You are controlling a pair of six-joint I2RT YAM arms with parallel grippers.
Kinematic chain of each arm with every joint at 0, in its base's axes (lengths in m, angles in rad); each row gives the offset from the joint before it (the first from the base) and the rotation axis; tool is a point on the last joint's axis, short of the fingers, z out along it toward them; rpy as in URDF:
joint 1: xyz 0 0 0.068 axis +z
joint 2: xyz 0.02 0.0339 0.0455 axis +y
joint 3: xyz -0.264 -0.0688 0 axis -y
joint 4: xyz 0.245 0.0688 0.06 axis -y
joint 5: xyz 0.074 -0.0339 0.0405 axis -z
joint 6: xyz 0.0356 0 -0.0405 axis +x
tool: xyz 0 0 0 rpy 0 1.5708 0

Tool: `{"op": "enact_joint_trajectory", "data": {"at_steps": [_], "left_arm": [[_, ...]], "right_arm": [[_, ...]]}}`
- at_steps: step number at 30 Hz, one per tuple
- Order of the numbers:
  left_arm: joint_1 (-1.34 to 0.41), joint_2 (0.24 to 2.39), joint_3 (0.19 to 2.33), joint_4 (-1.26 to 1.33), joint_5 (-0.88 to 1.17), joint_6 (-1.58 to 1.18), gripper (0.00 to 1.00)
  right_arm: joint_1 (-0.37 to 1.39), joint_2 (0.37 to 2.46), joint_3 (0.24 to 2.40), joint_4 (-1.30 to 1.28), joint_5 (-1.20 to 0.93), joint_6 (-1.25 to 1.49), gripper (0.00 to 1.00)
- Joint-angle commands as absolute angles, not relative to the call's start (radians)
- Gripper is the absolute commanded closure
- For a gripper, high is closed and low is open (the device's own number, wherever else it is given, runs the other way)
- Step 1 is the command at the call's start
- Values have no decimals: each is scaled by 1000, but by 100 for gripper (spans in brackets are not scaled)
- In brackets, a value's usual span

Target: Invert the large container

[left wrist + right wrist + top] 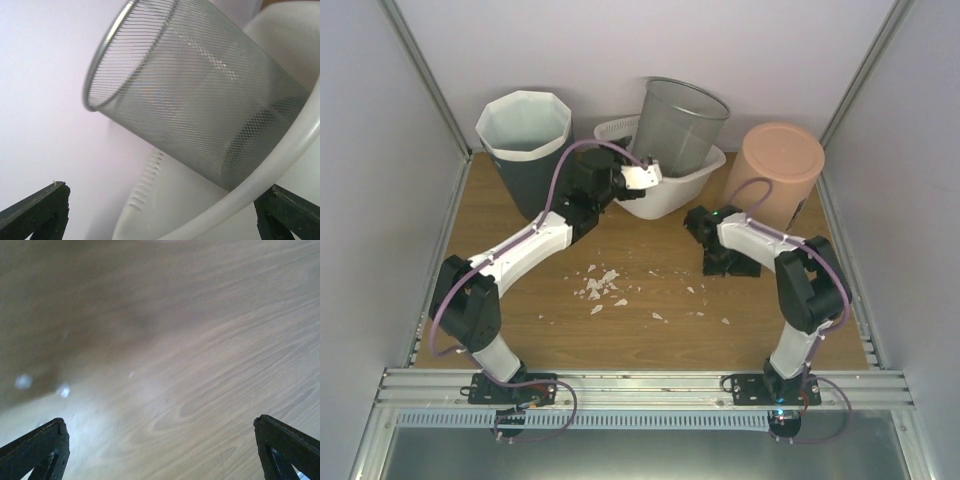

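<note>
A grey wire-mesh bin [680, 125] leans tilted inside a white plastic basket [672, 192] at the back centre. In the left wrist view the mesh bin [200, 95] fills the frame and the basket's rim [280, 160] curves across in front of it. My left gripper [645, 176] is at the basket's near-left rim; its fingers [35, 210] stand wide apart, with the rim running between them close to the right one. My right gripper [698, 224] is open and empty just above the bare wooden table [190, 370].
A dark bin with a white liner [525, 145] stands at the back left. A peach container [778, 170] stands base-up at the back right. White scraps [600, 285] lie scattered mid-table. Enclosure walls close in on both sides.
</note>
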State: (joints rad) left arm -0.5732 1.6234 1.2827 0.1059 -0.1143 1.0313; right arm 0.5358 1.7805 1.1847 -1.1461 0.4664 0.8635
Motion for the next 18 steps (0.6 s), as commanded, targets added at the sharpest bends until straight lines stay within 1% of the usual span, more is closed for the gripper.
{"op": "enact_joint_trajectory", "data": {"at_steps": [1, 5, 13, 18], "left_arm": [[-578, 1655, 1414, 67, -67, 1050, 1], [-578, 1626, 1360, 53, -47, 1045, 1], [-578, 1566, 1132, 102, -57, 1023, 1], [-578, 1549, 1061, 113, -56, 1002, 1]], "right_arm": [[421, 1767, 1236, -1081, 514, 832, 0], [340, 1761, 1253, -1033, 549, 782, 0], [253, 1808, 1279, -954, 568, 685, 0], [172, 1840, 1302, -886, 599, 601, 0]]}}
